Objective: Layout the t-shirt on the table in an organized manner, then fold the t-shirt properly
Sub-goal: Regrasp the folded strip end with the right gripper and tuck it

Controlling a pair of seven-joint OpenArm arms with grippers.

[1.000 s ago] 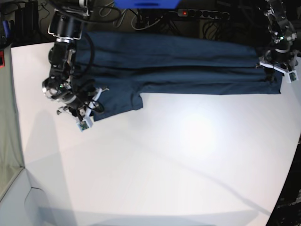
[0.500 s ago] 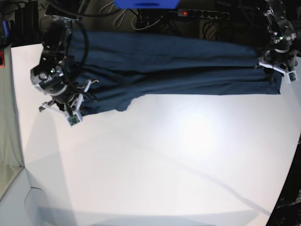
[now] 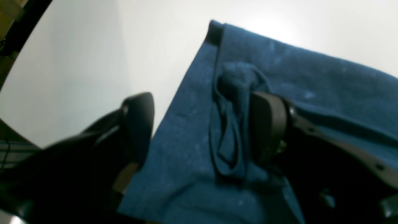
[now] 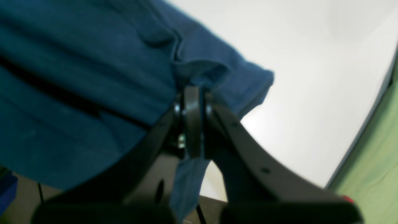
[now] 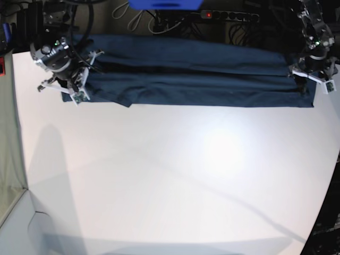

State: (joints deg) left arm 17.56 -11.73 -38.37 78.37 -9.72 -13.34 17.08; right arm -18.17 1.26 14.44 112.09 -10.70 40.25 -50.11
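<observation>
The dark navy t-shirt lies stretched in a long folded band along the far side of the white table. My right gripper is at the shirt's left end. In the right wrist view it is shut on a fold of the t-shirt, with a strip of cloth hanging between the fingers. My left gripper is at the shirt's right end. In the left wrist view it is open, jaws wide apart over the t-shirt, and one finger pad touches a bunched fold.
A power strip with a red light, cables and a blue object lie behind the table's far edge. A green panel stands at the left. The table's curved edge runs down the right side.
My right gripper has moved away and to the left with the cloth in it, pulling the hanging sleeve part into line with the band. The left arm has not moved.
</observation>
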